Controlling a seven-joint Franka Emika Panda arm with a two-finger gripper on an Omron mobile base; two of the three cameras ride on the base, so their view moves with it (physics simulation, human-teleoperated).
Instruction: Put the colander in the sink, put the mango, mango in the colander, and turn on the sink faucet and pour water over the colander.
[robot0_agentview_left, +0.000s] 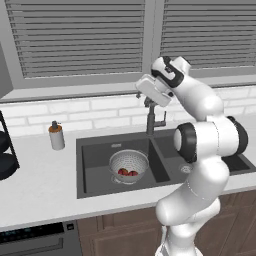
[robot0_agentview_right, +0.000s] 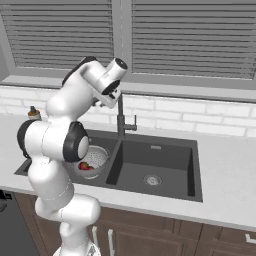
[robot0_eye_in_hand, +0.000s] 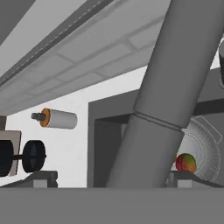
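In the left base view the gripper (robot0_agentview_left: 148, 98) sits high against the faucet (robot0_agentview_left: 150, 120), at the back edge of the sink (robot0_agentview_left: 95, 150). The risk I see is the hand shoving the neck instead of the small side lever, so the spout swings off the left basin and water misses the colander (robot0_agentview_left: 129, 165). That colander is silvery mesh, low in the left basin near the divider, with both red mangos (robot0_agentview_left: 127, 173) inside. From the right base view the arm hides much of the colander (robot0_agentview_right: 95, 158) (its rim and both mangos (robot0_agentview_right: 84, 165) peek out), and the faucet (robot0_agentview_right: 121, 120) stands dry, no stream. In the hand view the faucet (robot0_eye_in_hand: 164, 96) neck looms close between the tips, the fingers spread wide and empty; a clumsy squeeze there would catch the neck. A mango (robot0_eye_in_hand: 185, 162) shows behind it, the soap bottle (robot0_eye_in_hand: 57, 118) off on the counter.
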